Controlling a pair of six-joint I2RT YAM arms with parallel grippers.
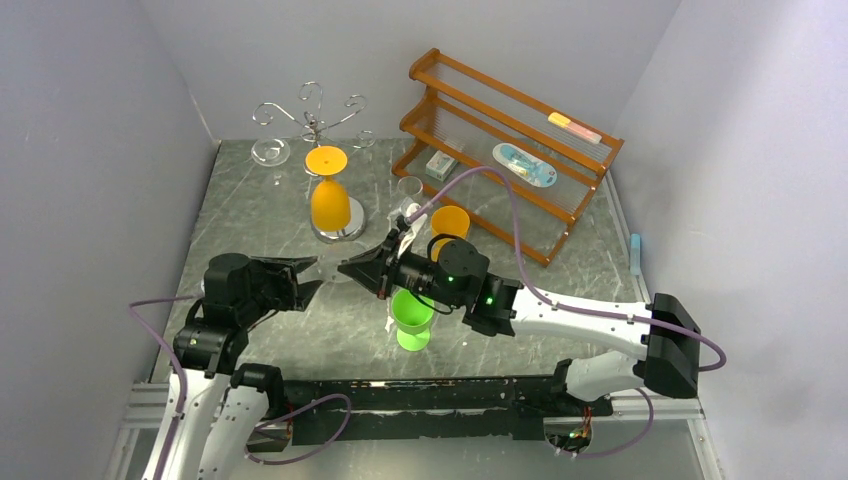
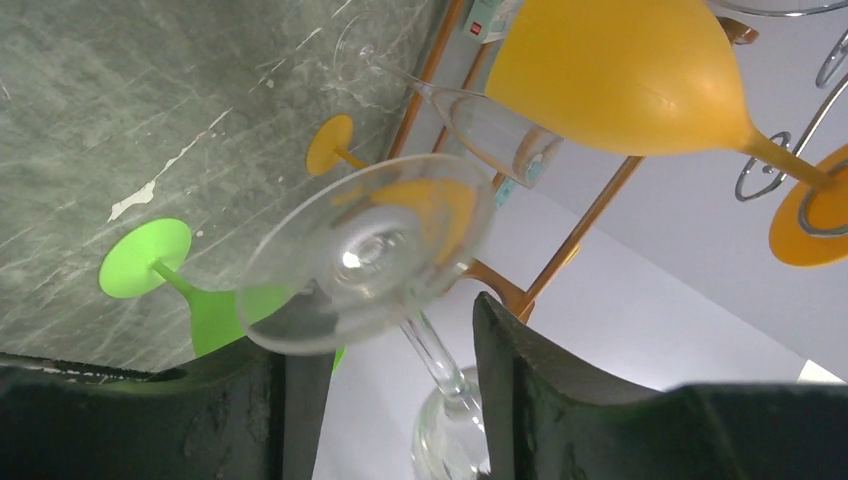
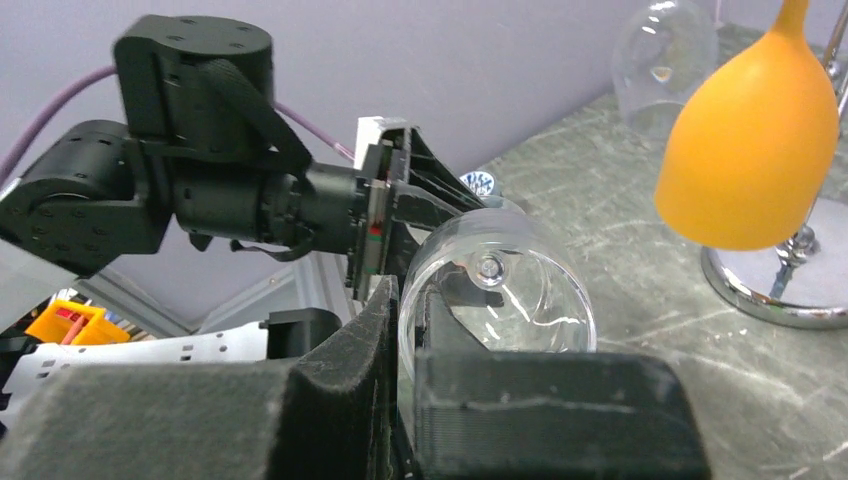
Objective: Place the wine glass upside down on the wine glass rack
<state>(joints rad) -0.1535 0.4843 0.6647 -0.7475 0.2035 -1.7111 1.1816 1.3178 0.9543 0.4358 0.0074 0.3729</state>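
My right gripper [image 3: 405,300] is clamped on the rim of the clear wine glass [image 3: 500,290], holding it sideways above the bench [image 1: 250,215]; my left gripper [image 2: 378,322] faces it, jaws standing apart either side of the stem; the wine glass rack [image 1: 315,122] stands just beyond, an orange glass [image 1: 330,200] hanging upside down from it.

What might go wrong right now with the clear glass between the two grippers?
1. The right gripper appears to pinch the clear wine glass only by its thin bowl wall, so a hard squeeze or a twist might crack it.
2. The left gripper flanks the stem without touching it. If the right one lets go too early, the glass could drop onto the bench.
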